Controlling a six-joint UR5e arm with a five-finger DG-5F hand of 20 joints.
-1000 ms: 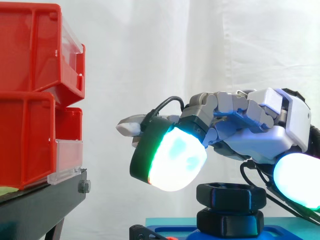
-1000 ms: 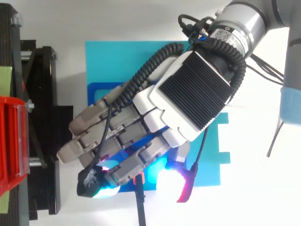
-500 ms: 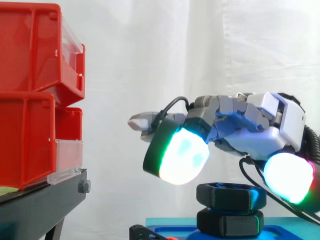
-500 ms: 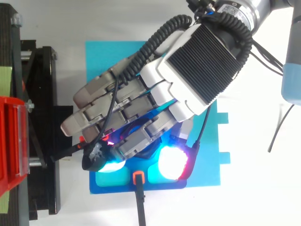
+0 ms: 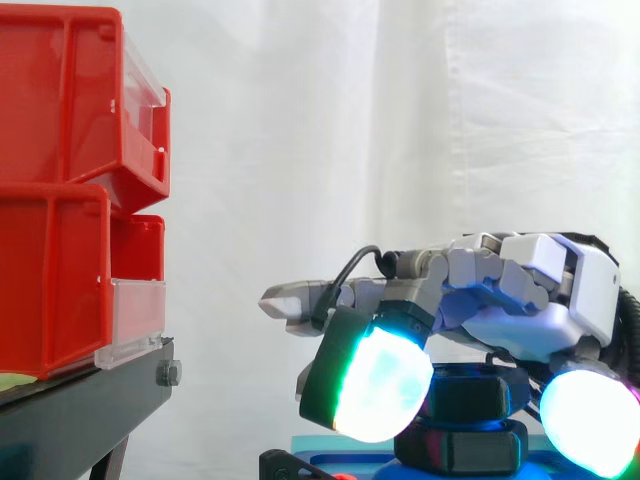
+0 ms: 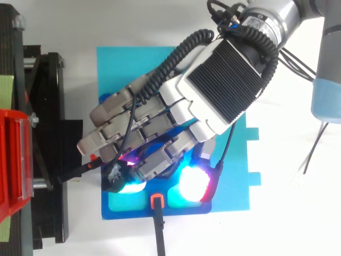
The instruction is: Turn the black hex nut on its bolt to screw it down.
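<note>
Black hex nut [image 5: 480, 393] sits directly beneath the hand [image 5: 520, 305], which has dropped from clear above it to nut height, reaching in from 1 o'clock in the top view. Whether it has closed on the nut I cannot tell. Likely it is setting up a fresh turn. Red bins [image 5: 60, 200] stand well apart at 9 o'clock.

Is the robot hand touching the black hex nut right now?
Cannot tell. Side view: the robot hand sits low over the black hex nut and overlaps its left edge, so neither contact nor gap shows there.
</note>
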